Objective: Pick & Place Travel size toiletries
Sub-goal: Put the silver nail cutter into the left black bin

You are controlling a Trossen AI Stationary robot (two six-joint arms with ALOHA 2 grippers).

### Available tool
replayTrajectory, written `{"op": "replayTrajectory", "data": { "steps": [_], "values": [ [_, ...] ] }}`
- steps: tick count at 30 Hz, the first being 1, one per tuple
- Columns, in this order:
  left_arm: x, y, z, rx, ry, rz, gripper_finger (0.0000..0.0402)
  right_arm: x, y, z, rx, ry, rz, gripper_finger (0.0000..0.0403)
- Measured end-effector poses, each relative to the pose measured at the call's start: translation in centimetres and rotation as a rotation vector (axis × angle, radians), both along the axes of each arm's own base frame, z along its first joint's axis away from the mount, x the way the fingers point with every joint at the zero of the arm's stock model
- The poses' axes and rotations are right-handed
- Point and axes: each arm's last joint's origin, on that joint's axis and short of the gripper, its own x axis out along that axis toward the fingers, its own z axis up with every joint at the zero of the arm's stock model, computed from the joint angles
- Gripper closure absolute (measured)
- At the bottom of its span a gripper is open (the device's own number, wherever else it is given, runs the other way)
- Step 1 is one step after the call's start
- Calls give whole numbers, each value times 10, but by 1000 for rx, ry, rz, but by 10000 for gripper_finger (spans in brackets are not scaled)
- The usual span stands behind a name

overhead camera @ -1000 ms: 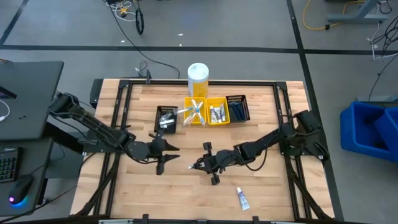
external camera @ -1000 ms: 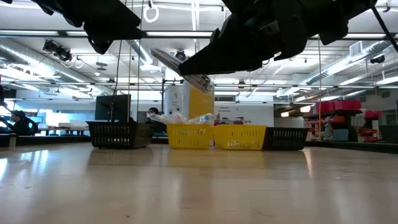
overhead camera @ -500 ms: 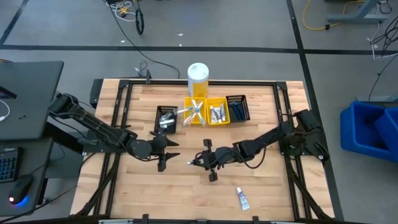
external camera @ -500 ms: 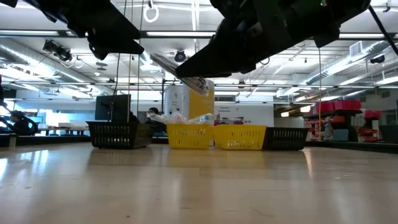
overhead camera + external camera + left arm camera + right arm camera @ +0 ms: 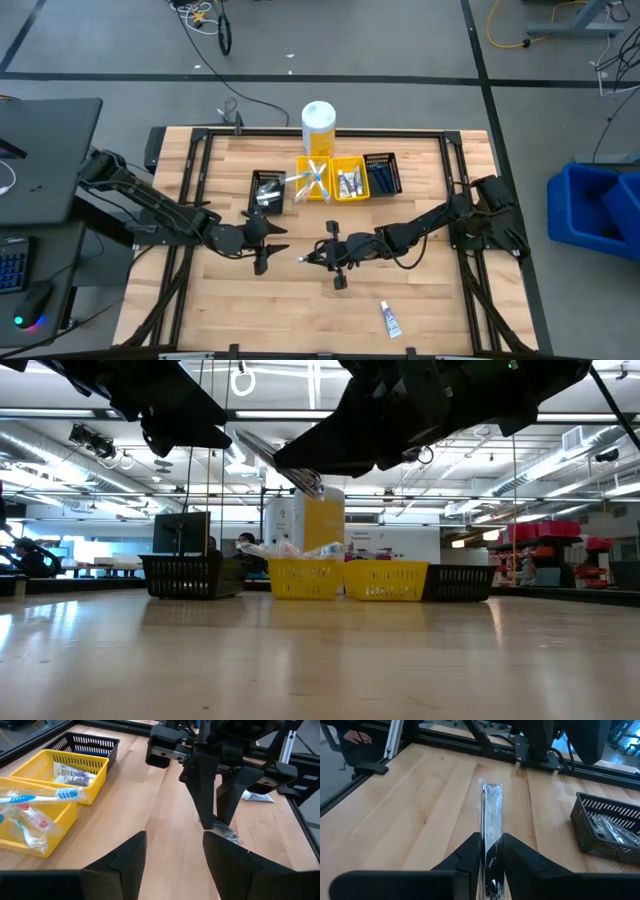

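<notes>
We record the right gripper (image 5: 312,257) above the middle of the wooden table (image 5: 420,300), its fingers (image 5: 468,854) pressed together on a slim clear-wrapped toiletry packet (image 5: 489,827) that sticks out forward past the fingertips and is carried clear of the tabletop; in the low view the same packet (image 5: 280,460) hangs tilted well above the surface. The left gripper (image 5: 268,243) hovers just beside it toward the table's left side, its fingers (image 5: 125,862) spread apart with nothing between them, and the two grippers face each other closely without touching. At the far edge we list a row of four small bins: a black bin (image 5: 267,190) holding silvery wrapped pieces, a yellow bin (image 5: 312,181) with blue and white toothbrushes (image 5: 42,796) lying across it, a second yellow bin (image 5: 349,179) with small tubes, and a black bin (image 5: 383,172) with dark blue items. A tall white-and-yellow container (image 5: 318,127) stands behind the bins at the table's back edge. One white toothpaste tube (image 5: 390,320) lies alone on the near part of the table, well apart from the bins and nearer the right arm's side. In the right wrist view, a person's hand (image 5: 356,737) shows beyond the table edge.
</notes>
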Motion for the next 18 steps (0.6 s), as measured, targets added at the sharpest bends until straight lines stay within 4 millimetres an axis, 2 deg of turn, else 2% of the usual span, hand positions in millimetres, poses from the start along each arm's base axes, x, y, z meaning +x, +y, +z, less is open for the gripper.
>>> {"op": "replayTrajectory", "data": {
  "steps": [10,14,18],
  "values": [
    [0,0,0,-37,-6,16,196,4,1,11,83,-109,-15,323],
    [0,0,0,-86,-18,49,196,4,0,11,-35,-127,-3,324],
    [0,1,0,-216,-52,139,196,4,-4,11,-232,-132,-108,323]
  ]
}}
